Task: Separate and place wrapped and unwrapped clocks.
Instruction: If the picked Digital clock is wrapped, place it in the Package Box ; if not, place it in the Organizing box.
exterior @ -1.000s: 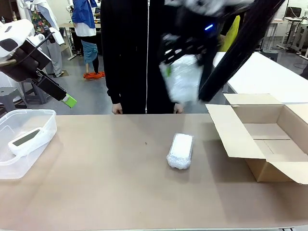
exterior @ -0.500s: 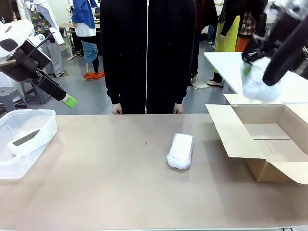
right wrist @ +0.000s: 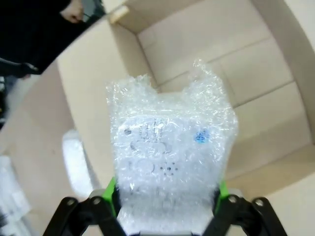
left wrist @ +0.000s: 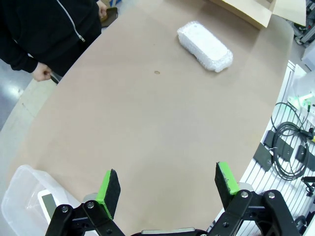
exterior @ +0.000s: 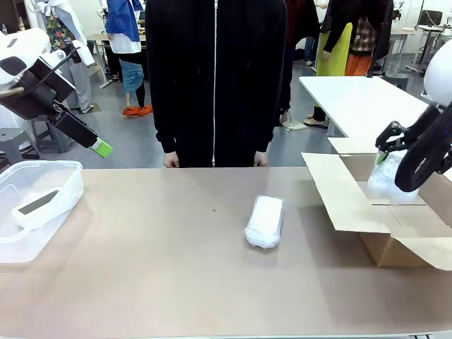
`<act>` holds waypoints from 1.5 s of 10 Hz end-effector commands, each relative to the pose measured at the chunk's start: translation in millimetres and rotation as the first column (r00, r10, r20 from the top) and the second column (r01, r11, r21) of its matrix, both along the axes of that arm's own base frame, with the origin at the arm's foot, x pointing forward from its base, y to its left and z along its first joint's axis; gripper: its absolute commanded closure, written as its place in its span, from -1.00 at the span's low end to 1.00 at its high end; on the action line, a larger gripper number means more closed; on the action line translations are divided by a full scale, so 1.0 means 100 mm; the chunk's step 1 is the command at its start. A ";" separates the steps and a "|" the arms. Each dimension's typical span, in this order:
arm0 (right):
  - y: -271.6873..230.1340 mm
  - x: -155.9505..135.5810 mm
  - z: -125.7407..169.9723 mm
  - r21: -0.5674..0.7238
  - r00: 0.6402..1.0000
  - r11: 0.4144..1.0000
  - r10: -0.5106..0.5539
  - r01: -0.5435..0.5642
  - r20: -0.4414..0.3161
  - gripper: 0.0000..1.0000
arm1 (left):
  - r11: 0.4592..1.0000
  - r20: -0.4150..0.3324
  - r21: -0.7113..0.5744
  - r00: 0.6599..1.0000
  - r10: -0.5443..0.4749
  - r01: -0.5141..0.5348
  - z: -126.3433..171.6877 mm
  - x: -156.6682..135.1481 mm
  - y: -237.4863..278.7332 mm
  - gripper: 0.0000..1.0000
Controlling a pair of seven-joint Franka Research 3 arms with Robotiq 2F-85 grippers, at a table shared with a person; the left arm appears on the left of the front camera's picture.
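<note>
Wrapped clock [exterior: 387, 185] moved from centre to 3 o'clock, over cardboard box [exterior: 381, 247].
Right gripper [right wrist: 165, 199] clamps it; left gripper [left wrist: 167, 183] gapes at 9 o'clock. Next, likely: lower, release.

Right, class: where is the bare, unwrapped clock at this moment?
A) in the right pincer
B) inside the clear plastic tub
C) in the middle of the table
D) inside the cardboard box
B: the bare clock lies in the clear tub at the table's left end, while the right pincer holds a wrapped clock over the cardboard box.
</note>
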State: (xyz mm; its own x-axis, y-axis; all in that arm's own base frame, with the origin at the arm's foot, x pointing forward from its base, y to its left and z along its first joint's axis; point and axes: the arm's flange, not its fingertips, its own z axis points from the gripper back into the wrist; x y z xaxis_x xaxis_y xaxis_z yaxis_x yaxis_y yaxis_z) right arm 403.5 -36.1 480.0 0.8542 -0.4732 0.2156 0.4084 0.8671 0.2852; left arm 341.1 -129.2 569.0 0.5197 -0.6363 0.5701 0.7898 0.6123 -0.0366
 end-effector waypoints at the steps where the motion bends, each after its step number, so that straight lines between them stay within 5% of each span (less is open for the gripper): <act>1: -0.22 0.15 -0.13 0.047 0.996 0.995 -0.093 0.093 -0.008 -0.61 | 1.000 -0.006 -0.013 1.000 -0.010 0.009 -0.01 -0.01 0.01 -1.00; 4: -0.52 0.28 -0.49 0.128 0.977 0.970 -0.200 0.208 -0.074 -0.61 | 1.000 -0.006 -0.013 1.000 -0.010 0.009 -0.01 -0.01 0.01 -1.00; 15: -0.56 0.39 -0.98 0.005 0.949 0.973 -0.223 0.230 -0.221 -0.61 | 1.000 -0.006 -0.013 1.000 -0.010 0.009 -0.01 -0.01 0.01 -1.00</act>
State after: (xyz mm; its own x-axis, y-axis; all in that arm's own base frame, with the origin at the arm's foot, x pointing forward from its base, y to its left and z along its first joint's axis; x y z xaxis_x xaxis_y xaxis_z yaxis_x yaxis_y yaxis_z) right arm 436.4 -93.9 381.6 0.7570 -0.6532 0.0187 0.6334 0.7404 0.2250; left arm 341.1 -129.2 569.0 0.5198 -0.6364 0.5700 0.7898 0.6123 -0.0366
